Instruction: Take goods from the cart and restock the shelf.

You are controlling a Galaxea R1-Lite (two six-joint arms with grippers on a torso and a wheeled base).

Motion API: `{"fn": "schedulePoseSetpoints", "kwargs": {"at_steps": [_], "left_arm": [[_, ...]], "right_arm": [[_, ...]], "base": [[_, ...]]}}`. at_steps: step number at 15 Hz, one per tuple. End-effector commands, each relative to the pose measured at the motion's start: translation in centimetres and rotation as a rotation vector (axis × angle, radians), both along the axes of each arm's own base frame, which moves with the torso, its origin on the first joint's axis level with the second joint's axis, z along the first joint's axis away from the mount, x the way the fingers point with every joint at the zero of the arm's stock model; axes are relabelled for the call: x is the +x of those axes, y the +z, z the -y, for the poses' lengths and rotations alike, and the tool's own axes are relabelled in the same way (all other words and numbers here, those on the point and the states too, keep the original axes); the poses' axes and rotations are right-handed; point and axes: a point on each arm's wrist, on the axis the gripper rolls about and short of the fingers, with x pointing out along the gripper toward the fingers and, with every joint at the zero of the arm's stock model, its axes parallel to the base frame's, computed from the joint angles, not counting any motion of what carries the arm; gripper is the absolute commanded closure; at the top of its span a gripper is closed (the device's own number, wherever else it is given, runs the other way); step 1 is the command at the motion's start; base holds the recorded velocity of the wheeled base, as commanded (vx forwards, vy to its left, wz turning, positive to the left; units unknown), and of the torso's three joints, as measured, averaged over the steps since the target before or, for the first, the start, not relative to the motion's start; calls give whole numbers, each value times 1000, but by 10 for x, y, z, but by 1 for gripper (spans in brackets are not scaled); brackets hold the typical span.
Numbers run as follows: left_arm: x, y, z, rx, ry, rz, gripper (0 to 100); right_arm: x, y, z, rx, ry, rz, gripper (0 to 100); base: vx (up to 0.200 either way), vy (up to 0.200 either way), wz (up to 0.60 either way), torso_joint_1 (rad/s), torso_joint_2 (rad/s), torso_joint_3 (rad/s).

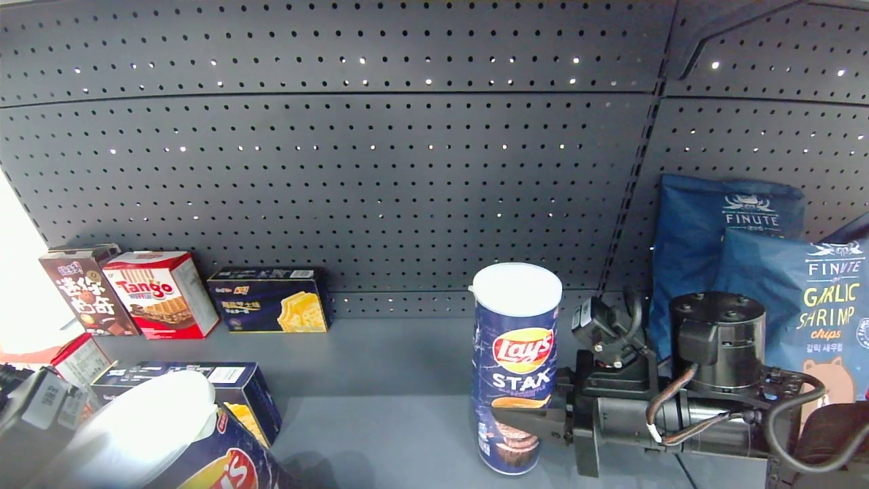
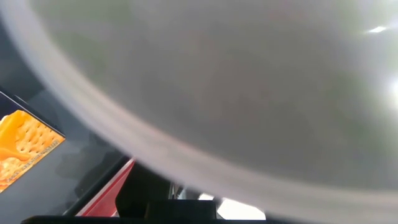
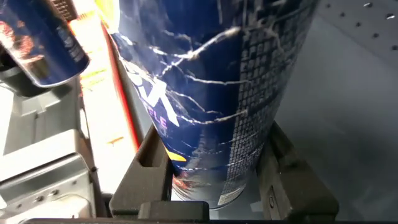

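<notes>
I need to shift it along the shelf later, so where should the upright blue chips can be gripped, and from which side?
Low on its round wall, coming in level from the robot's right, as the right hand does: the chips can stands upright, and its narrow cylinder fits between the fingers.

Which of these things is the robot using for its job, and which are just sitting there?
For the job: standing chips can, right gripper, second chips can, shelf.
Just sitting: snack boxes, blue chip bags.
</notes>
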Motion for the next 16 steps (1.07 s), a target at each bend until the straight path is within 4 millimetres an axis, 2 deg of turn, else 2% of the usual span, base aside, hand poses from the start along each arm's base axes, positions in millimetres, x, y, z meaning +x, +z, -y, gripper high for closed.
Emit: {"fn": "schedulePoseSetpoints", "kwargs": {"at_steps": [1,8,16], "left_arm": [[0,0,0,0,1,-1,100],[5,0,2,6,0,-10,100],[5,-1,2,9,2,-16,100]], "right_arm": [[0,0,0,3,-21,17,100],[-11,-16,5,9,-18,24,100],[-3,-24,-4,-3,-11,10,100]], "base": [[0,0,0,0,0,0],[0,0,0,0,0,0],[0,0,0,0,0,0]]}}
